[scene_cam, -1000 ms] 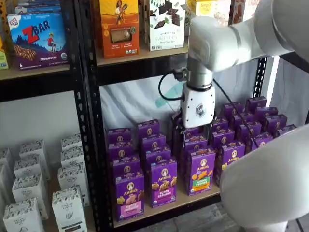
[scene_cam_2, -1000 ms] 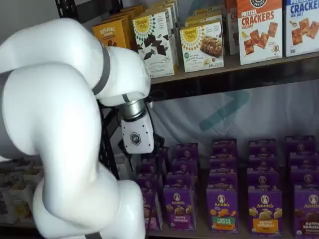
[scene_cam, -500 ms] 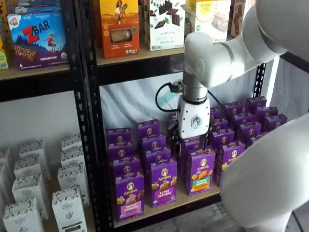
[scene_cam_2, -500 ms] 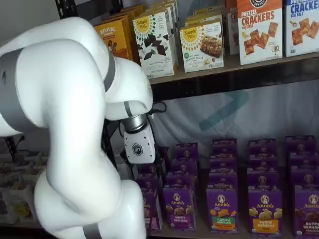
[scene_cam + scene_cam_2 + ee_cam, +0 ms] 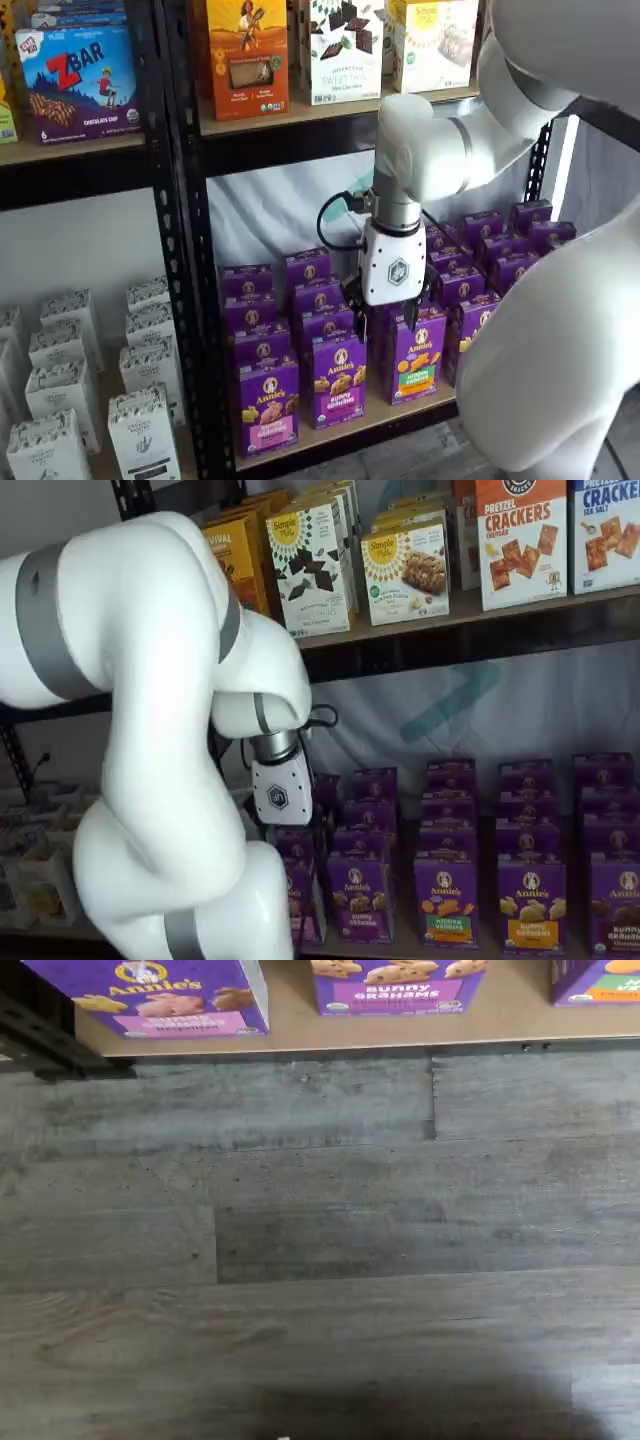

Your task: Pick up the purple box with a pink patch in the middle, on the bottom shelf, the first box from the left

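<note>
The purple box [image 5: 268, 405] stands upright at the left end of the front row on the bottom shelf [image 5: 352, 428], with the pink patch [image 5: 268, 432] low on its front. In the wrist view the box [image 5: 160, 995], its pink patch [image 5: 180, 1024] and the tan bottom shelf [image 5: 290, 1015] show, but no fingers. My gripper [image 5: 384, 316] hangs in front of the purple rows, above and to the right of the box, with a gap between its black fingers [image 5: 414, 312] and nothing in them. In a shelf view my arm covers most of the box [image 5: 304, 900].
A purple Bunny Grahams carton [image 5: 340, 385] and a green-and-orange one [image 5: 418, 355] stand right of the box. A black rack post [image 5: 190, 250] is at its left, with white cartons [image 5: 140, 430] beyond. Orange and white cartons [image 5: 247, 50] sit above. Grey floor [image 5: 320, 1240] lies below.
My gripper has moved almost straight down, and is still over the purple cartons. The cartons have not moved.
</note>
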